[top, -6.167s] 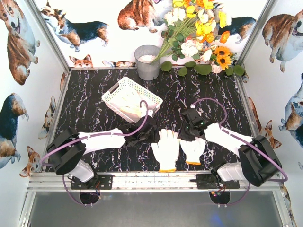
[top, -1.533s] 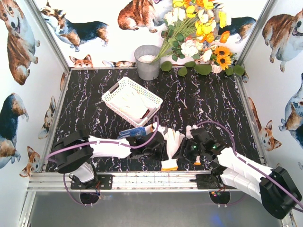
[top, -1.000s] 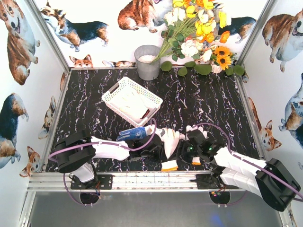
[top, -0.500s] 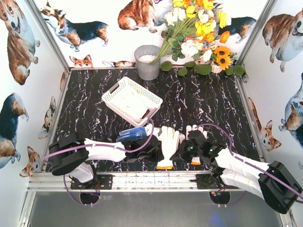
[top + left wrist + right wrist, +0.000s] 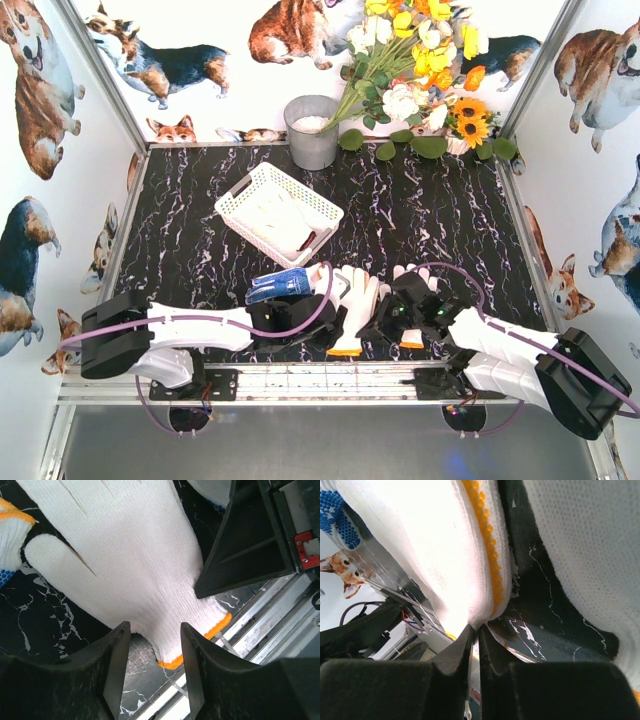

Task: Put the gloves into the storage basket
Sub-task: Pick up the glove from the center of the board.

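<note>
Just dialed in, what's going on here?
The right gripper is pinched on the orange-trimmed cuff of the white glove near the table's front edge, while the left gripper stands open right at that cuff. The storage basket holds at least one glove; a blue-dotted glove lies next to the white one.

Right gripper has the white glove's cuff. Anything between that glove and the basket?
Nothing tall. The blue-dotted glove lies flat on the table just left of the straight line from the white glove to the storage basket, and the left arm's purple cable arches there. The left gripper, jaws open, also straddles the white glove's wrist end.
</note>
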Tool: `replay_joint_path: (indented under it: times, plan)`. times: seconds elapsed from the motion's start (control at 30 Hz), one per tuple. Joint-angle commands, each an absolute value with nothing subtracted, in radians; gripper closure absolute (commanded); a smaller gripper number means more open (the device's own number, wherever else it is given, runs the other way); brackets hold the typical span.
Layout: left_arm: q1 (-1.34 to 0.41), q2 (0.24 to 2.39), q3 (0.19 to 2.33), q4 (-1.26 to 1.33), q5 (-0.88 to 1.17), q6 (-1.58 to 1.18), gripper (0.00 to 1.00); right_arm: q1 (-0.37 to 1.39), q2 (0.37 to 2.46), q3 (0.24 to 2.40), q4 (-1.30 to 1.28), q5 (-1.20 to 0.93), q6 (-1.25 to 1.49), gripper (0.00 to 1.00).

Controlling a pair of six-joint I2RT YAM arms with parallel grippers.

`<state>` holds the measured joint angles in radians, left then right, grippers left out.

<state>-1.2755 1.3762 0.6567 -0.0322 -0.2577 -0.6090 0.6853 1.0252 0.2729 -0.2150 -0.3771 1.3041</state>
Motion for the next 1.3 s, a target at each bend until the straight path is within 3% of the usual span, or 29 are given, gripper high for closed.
replay_joint_path:
  times: [0.0,0.17,0.33,0.7,1.07,1.27]
  plan:
    - [-1.283,1.408,0.672,-0.046,-0.298,-0.559,0.62,0.689,1.029,0.308,-0.176,-0.384,1.293,0.88]
    - [-1.282,1.467,0.667,-0.018,-0.303,-0.647,0.71,0.689,1.012,0.289,-0.180,-0.369,1.276,0.75]
    - [-1.283,1.472,0.630,0.038,-0.264,-0.741,0.69,0.690,1.009,0.285,-0.189,-0.368,1.242,0.65]
    - [-1.282,1.490,0.562,0.036,-0.241,-0.840,0.77,0.710,1.059,0.248,-0.102,-0.392,1.253,0.57]
    - [-1.283,1.517,0.563,0.028,-0.242,-0.857,0.79,0.747,1.166,0.230,0.020,-0.400,1.322,0.60]
    - [-1.283,1.511,0.561,0.022,-0.272,-0.858,0.79,0.747,1.174,0.259,0.031,-0.405,1.360,0.80]
